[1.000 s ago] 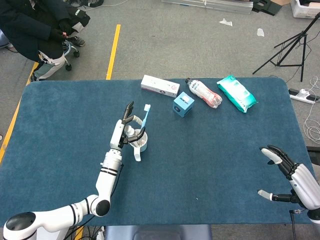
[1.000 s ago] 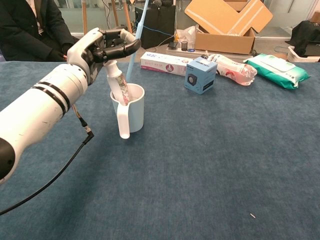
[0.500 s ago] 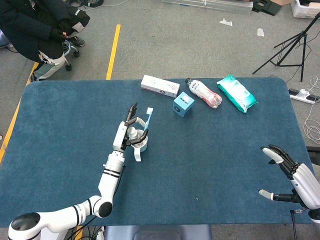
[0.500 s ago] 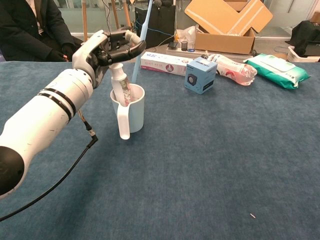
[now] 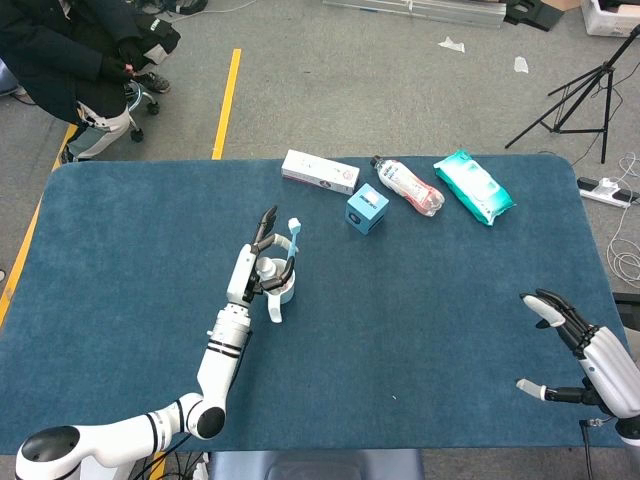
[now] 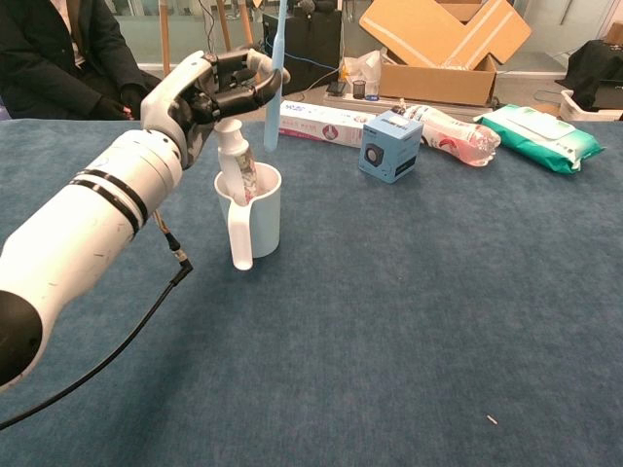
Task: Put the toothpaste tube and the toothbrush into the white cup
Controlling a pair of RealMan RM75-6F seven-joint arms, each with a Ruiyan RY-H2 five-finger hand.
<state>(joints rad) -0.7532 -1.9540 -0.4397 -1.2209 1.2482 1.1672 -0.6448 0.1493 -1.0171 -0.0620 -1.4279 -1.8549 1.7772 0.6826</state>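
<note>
A white cup (image 6: 256,214) with a handle stands on the blue table left of the middle; the head view shows the cup (image 5: 279,292) too. The toothpaste tube (image 6: 235,163) stands in it, cap up. My left hand (image 6: 206,90) hovers above the cup and pinches a light blue toothbrush (image 6: 275,80). The brush hangs nearly upright, its lower end just above the cup's rim. From the head view the toothbrush (image 5: 291,240) rises beside my left hand (image 5: 256,262). My right hand (image 5: 579,352) hovers far off over the table's right front, fingers spread and empty.
Along the far side lie a white toothpaste box (image 5: 320,171), a small blue box (image 5: 367,209), a plastic bottle (image 5: 408,186) and a green wipes pack (image 5: 474,186). A person (image 5: 80,60) sits beyond the table's left corner.
The toothbrush has swung from leaning to nearly upright and its lower end now sits over the cup's mouth. The left hand shifted slightly. The right hand stayed put.
</note>
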